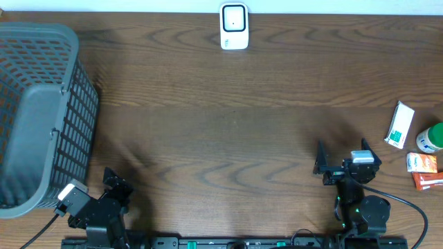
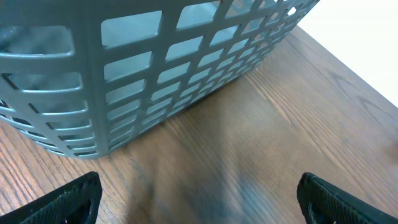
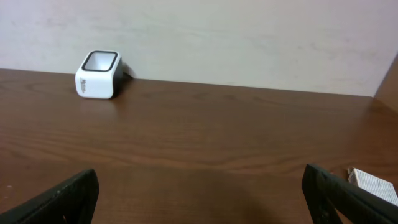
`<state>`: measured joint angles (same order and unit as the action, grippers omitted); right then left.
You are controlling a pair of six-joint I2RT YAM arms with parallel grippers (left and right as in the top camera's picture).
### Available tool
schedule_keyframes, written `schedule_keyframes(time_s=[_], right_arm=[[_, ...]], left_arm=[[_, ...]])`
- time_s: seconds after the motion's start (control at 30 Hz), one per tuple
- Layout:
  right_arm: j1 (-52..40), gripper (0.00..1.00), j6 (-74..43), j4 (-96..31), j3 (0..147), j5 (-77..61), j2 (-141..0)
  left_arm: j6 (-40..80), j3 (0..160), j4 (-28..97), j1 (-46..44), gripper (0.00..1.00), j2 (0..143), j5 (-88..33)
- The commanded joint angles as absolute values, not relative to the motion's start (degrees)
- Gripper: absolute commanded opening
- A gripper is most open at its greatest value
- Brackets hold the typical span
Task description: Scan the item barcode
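Right of the right gripper (image 1: 342,149), apart, lies a white box (image 1: 400,125).

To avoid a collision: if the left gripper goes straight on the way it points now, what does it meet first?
Most likely the grey basket, its slotted side wall standing ahead of the open left gripper; depth is hard to judge.

Dark brown table (image 1: 228,124), wavy wood grain. Grey basket (image 1: 41,111), grid of rectangular holes. White scanner (image 1: 234,26), black-framed window. White box (image 1: 399,125), green print. Green-and-white bottle (image 1: 430,137). Orange packet (image 1: 421,162), white patch; red-orange pouch (image 1: 429,180) too.
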<state>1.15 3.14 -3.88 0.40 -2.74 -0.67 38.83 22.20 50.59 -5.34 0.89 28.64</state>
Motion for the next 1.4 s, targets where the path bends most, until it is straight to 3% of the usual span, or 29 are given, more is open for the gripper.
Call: schedule_keyframes(time_s=[0.0, 0.6, 0.93, 1.23, 1.37], right_arm=[[0.3, 0.99, 2.2, -4.1, 0.3, -2.0, -0.3], [0.3, 0.99, 2.2, -4.1, 0.3, -2.0, -0.3], [0.3, 0.99, 2.2, -4.1, 0.3, -2.0, -0.3], [0.3, 0.99, 2.2, -4.1, 0.3, -2.0, -0.3], [0.3, 0.99, 2.2, -4.1, 0.3, -2.0, -0.3]], left_arm=[[38.9, 22.0, 50.6, -5.2, 0.98, 0.5, 29.0], [38.9, 21.8, 49.3, -5.2, 0.98, 0.5, 34.3], [37.2, 7.0, 7.7, -5.0, 0.98, 0.1, 27.0], [35.6, 0.4, 2.9, -3.1, 0.98, 0.1, 27.6], [27.4, 0.2, -0.8, -2.4, 0.98, 0.1, 24.3]])
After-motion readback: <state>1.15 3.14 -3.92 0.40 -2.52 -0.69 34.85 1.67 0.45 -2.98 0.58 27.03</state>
